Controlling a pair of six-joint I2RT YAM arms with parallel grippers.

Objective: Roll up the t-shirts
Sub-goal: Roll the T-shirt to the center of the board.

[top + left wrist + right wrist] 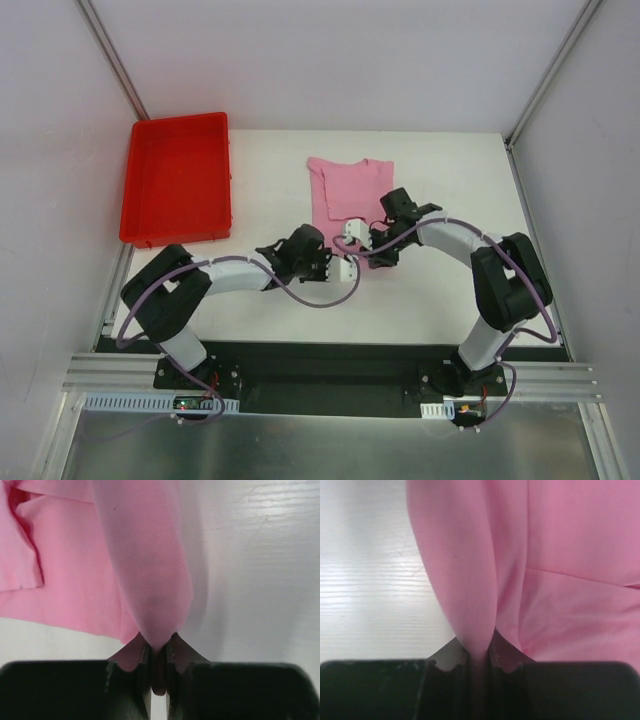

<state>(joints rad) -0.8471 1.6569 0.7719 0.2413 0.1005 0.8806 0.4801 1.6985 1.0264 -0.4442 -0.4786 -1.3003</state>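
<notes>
A plain light-pink t-shirt (345, 185) lies on the white table, its near hem bunched where both grippers meet. My left gripper (346, 268) is at that near edge. In the left wrist view a raised fold of the t-shirt (145, 555) runs down into the left gripper (158, 652), which is shut on it. My right gripper (353, 238) sits just beyond the left one, over the same edge. In the right wrist view the right gripper (479, 655) is likewise shut on a fold of the t-shirt (560, 555). The rest of the hem is hidden under the arms.
A red tray (140, 195) with nothing in it stands at the back left, partly over the table's edge. White table (450, 180) shows right of the shirt. Grey walls close in on both sides and the back.
</notes>
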